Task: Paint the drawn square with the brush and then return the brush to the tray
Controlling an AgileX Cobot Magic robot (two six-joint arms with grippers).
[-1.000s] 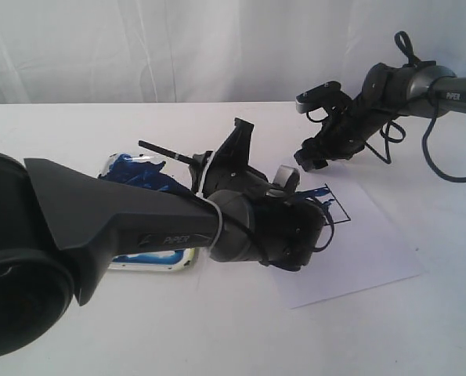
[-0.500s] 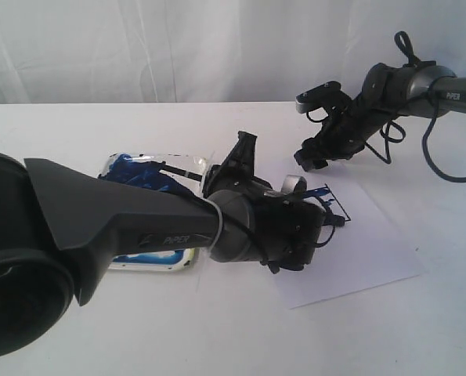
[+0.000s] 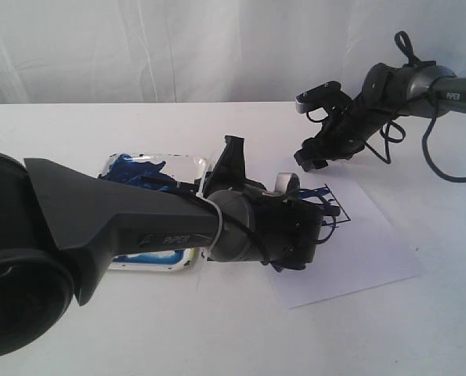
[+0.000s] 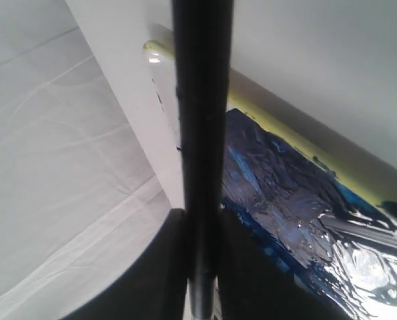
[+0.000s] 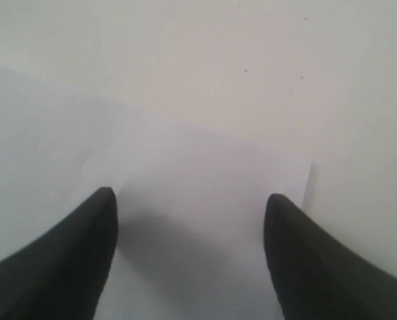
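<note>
Moved: brush [image 3: 164,185] handle dropped low over tray [image 3: 187,164].
Brush axis: approx 9–3 o'clock, handle end at 9; tip hidden.
L gripper [image 4: 201,273]: clamped on brush.
R gripper [image 5: 191,220]: jaws wide, empty, over paper [image 5: 205,173].

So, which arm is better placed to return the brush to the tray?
Left: the left gripper holds the brush above the tray; the right gripper hangs open and empty over the paper sheet.

We find the tray [image 3: 150,265] left of the paper sheet [image 3: 366,251], the drawn square [image 3: 338,207] on the sheet's far left part, the brush [image 4: 201,133] over the tray's far end, and the right gripper [image 3: 305,162] above the sheet's far edge.
</note>
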